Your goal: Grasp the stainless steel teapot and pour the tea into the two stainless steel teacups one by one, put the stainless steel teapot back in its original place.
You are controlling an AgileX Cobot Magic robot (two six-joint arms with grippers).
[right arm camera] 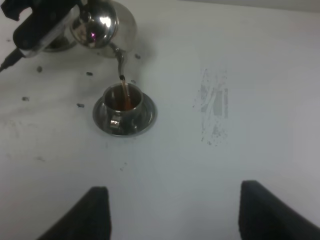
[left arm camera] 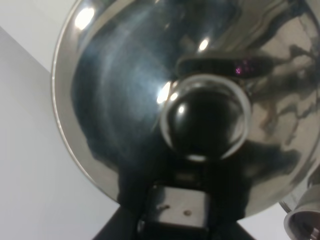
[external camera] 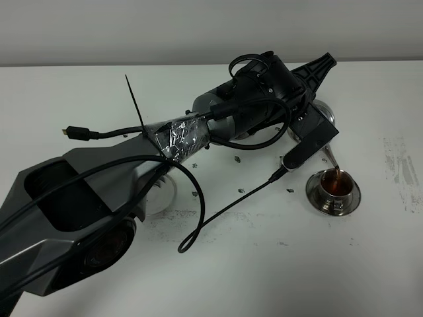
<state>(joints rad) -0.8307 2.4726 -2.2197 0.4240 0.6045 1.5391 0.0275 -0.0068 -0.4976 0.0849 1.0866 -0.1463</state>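
My left gripper (external camera: 309, 129) reaches across to the right and is shut on the stainless steel teapot (right arm camera: 107, 22), holding it tilted. Its thin spout (right arm camera: 120, 60) pours a brown stream into a teacup (external camera: 334, 185) on its saucer (external camera: 350, 201). The cup (right arm camera: 122, 99) holds brown tea. The left wrist view is filled by the teapot's shiny lid and knob (left arm camera: 205, 120). A round shiny rim (external camera: 162, 193), partly hidden under the left arm, may be the second teacup's saucer. The steel tray (external camera: 254, 137) shows only as a sliver under the arm. My right gripper (right arm camera: 182, 215) is open and empty, above bare table.
The left arm's cables loop over the table (external camera: 198, 224), and a loose plug (external camera: 74, 133) lies at the left. Small dark specks dot the white table (external camera: 264, 264) near the cup. A scuffed patch (right arm camera: 215, 107) marks the surface to the right of the cup.
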